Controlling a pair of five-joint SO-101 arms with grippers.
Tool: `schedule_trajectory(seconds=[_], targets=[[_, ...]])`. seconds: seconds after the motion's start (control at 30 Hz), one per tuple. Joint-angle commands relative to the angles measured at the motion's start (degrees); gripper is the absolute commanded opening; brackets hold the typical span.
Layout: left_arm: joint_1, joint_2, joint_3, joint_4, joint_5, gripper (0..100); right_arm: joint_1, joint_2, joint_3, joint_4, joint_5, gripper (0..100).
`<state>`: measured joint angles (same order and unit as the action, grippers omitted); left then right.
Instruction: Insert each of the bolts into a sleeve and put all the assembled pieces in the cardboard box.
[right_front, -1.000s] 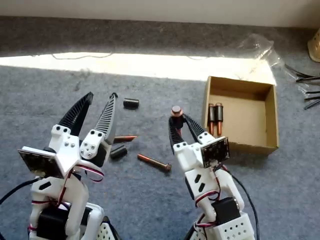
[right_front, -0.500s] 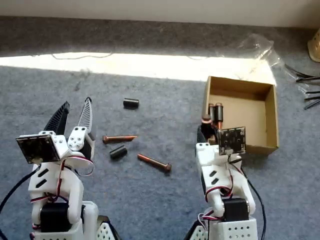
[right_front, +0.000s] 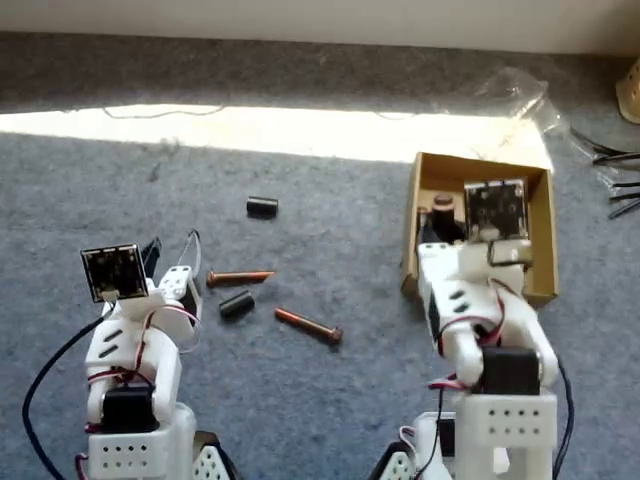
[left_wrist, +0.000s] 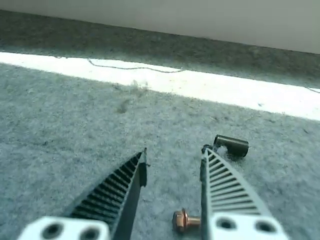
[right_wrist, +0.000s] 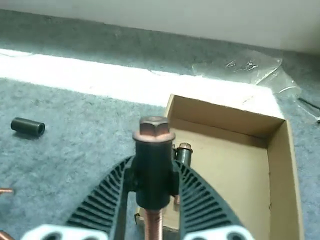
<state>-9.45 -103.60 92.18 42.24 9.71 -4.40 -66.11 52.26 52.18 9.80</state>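
Over the left wall of the cardboard box (right_front: 480, 172), the right gripper (right_wrist: 152, 172) pinches a sleeved bolt (right_wrist: 153, 150) upright.
A second ago it held that piece above the carpet (right_front: 330, 400) just left of the box; it has since swung across. The left gripper (left_wrist: 174, 154), fingers spread, has drawn back toward the near-left corner, away from the far sleeve (right_front: 262, 207). A bare bolt (right_front: 240, 276), a second bolt (right_front: 308, 324) and a near sleeve (right_front: 236, 304) lie mid-surface, unmoved. Two finished pieces lie inside the box by its left wall. A sunlit strip (right_front: 250, 128) crosses the far side below a pale wall (right_front: 300, 15). A clear plastic bag (right_front: 515, 90) and black cables (right_front: 612, 156) lie toward the far-right corner.
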Motion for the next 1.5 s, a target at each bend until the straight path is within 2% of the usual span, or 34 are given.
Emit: schedule_trajectory(seconds=[0.0, 0.1, 0.27, 0.73, 1.0, 1.23, 1.33, 1.47], targets=[[-0.4, -0.66, 0.13, 0.18, -0.35, 17, 3.12, 15.08, -8.75, -0.92, 1.41, 0.4], [-0.4, -0.66, 0.92, -0.09, -0.35, 15, 7.6, 25.63, -13.14, -5.23, 1.14, 0.5], [-0.4, -0.66, 0.75, -0.09, -0.44, 1, 11.3, 41.36, -19.74, -9.63, 1.41, 0.6], [-0.4, -0.66, 1.01, -0.09, -0.44, 1, 11.38, 73.27, -39.78, -9.45, 1.23, 0.6], [-0.4, -0.66, 1.54, -0.09, -0.44, 1, 11.12, 78.55, -41.98, -9.45, 1.49, 1.2], [-0.4, -0.66, 1.54, -0.09, -0.44, 1, 11.03, 78.37, -41.8, -9.45, 1.41, 18.5], [-0.4, -0.66, 1.54, -0.09, -0.44, 1, 11.12, 78.2, -41.98, -9.27, 1.41, 18.7], [-0.48, -0.66, 1.63, -0.09, -0.44, 1, 10.24, 76.0, -43.82, -3.47, 1.49, 18.7]])
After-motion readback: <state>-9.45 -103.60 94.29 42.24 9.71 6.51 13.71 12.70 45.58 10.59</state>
